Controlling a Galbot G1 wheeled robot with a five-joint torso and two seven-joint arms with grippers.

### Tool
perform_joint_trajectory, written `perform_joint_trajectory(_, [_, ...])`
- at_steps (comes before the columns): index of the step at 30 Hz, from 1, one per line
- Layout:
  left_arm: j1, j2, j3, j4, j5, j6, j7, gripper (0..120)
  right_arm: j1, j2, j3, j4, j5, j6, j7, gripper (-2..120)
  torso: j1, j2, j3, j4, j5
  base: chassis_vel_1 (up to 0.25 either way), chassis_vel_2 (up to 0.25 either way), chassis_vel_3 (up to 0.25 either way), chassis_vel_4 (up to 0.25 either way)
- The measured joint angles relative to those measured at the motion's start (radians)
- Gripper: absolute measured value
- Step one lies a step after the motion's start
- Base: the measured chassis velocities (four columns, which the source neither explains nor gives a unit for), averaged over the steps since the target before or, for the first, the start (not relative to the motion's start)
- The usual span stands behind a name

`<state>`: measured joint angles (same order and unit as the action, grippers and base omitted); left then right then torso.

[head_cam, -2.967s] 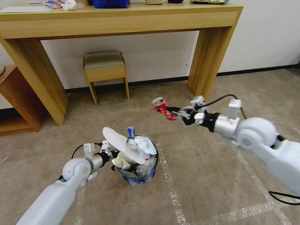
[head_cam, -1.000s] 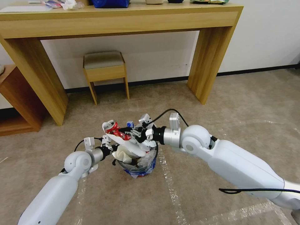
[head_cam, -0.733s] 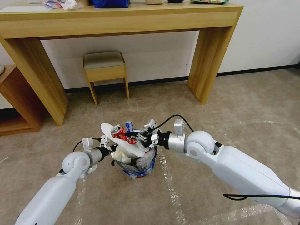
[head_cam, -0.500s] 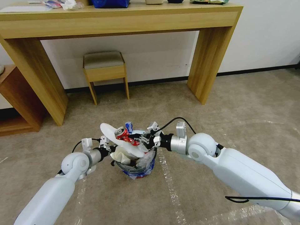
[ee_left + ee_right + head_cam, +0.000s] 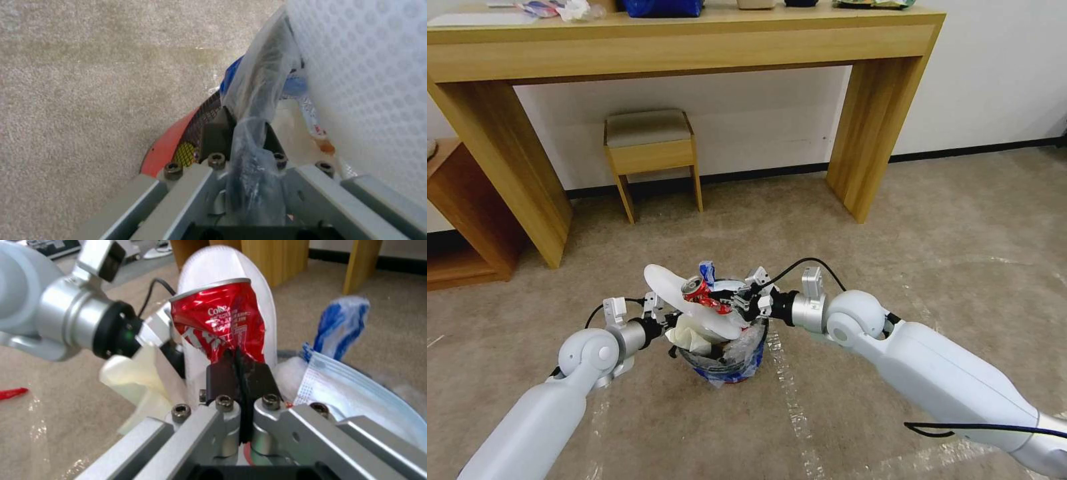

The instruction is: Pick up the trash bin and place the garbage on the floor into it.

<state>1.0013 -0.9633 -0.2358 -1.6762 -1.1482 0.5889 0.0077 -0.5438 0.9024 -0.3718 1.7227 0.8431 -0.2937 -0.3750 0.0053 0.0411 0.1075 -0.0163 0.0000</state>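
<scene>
Right gripper [image 5: 735,303] pinching crushed can [image 5: 699,291] by its lower end, holding it at frame centre just above sole [image 5: 694,309] lying across bin [image 5: 730,360]. Can's long axis pointing away from gripper. Left gripper [image 5: 660,322] clamping bin's rim and bag.

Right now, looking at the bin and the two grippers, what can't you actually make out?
- Trash bin interior: head view, hidden by the white slipper sole and heaped litter.
- Can lower end: right wrist view, covered by the right gripper.
- Left gripper contact with the rim: left wrist view, veiled by the plastic bag.
</scene>
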Motion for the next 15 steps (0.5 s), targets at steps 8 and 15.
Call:
perform_joint_trajectory(8, [-0.003,-0.003,-0.005,-0.007,-0.018,0.000,-0.004,1,-0.006,0.008,-0.009,-0.042,-0.027,0.008,-0.008,0,0.000,0.000,0.000,0.0000,0.0000,0.000,0.000,0.000,0.000])
perform_joint_trajectory(15, [-0.005,-0.004,-0.007,-0.007,-0.020,0.000,-0.007,1,-0.019,0.008,-0.003,-0.070,-0.046,0.019,-0.009,0,0.000,0.000,0.000,0.0000,0.0000,0.000,0.000,0.000,0.000])
